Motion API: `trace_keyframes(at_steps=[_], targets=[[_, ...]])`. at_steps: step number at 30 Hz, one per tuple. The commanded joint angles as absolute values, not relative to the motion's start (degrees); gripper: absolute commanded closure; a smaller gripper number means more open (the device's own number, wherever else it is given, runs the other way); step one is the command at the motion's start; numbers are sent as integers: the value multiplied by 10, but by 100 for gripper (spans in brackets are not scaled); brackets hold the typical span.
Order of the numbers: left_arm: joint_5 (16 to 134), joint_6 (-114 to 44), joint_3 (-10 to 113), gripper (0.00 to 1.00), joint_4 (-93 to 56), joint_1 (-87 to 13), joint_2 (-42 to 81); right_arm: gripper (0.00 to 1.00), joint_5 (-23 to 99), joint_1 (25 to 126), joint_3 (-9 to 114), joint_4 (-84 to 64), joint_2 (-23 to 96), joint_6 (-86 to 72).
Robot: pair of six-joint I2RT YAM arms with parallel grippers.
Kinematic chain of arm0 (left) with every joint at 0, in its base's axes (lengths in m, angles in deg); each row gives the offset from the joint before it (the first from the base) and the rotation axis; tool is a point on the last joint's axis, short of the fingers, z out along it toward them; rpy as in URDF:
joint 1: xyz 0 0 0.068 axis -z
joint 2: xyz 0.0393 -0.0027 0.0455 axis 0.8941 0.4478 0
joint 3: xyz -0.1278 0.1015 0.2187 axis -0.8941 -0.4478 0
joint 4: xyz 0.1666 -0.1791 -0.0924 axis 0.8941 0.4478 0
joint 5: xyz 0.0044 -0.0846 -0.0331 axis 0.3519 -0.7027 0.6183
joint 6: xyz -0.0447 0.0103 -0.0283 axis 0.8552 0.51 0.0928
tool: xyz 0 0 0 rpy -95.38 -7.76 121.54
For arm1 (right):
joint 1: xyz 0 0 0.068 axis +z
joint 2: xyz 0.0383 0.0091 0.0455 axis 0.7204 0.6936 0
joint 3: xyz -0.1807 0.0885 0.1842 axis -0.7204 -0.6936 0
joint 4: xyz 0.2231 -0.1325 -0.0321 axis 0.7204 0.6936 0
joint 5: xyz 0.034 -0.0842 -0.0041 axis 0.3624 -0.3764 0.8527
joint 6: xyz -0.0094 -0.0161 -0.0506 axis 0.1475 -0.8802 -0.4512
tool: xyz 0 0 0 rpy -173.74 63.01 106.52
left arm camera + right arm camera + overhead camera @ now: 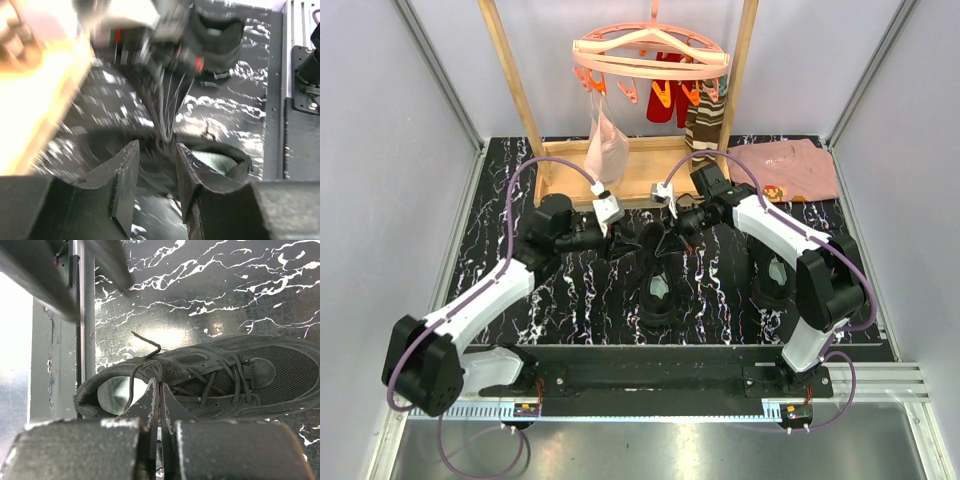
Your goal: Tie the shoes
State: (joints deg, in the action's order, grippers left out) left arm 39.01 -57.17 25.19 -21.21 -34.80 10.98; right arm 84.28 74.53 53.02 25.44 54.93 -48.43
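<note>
Shoe at centre of marbled table, heel toward arm bases. Left gripper: fingers apart, nothing between tips; view blurred. Right gripper: fingers pressed together, clamped on lace over heel opening. Second shoe farther right, beside right arm.

Matt mesh-cloth shoe, glossy marbled table.

Marbled black table: shoes, pink shirt
</note>
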Motion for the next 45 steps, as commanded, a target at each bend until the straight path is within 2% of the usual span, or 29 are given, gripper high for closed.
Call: trace_keyframes(at_steps=[1, 14, 29, 30, 34, 40, 43, 44, 45], targets=[[392, -487, 249, 61, -250, -351, 143, 100, 869, 743, 549, 252, 518, -485], [349, -464, 273, 61, -279, -350, 223, 100, 877, 748, 554, 252, 512, -485], [321, -443, 283, 61, -296, -344, 245, 100, 881, 750, 551, 252, 512, -496], [323, -448, 285, 62, -295, -342, 248, 100, 882, 750, 551, 252, 512, -496], [327, -452, 293, 80, -295, -342, 258, 100, 886, 751, 550, 252, 509, -500], [308, -444, 292, 83, -295, -341, 263, 100, 885, 752, 548, 253, 508, -506], [300, -446, 292, 79, -286, -342, 263, 100, 883, 752, 545, 252, 508, -509], [300, -447, 292, 80, -283, -341, 263, 100, 883, 752, 544, 253, 508, -509], [301, -450, 293, 90, -276, -342, 263, 100, 883, 752, 545, 253, 508, -509]])
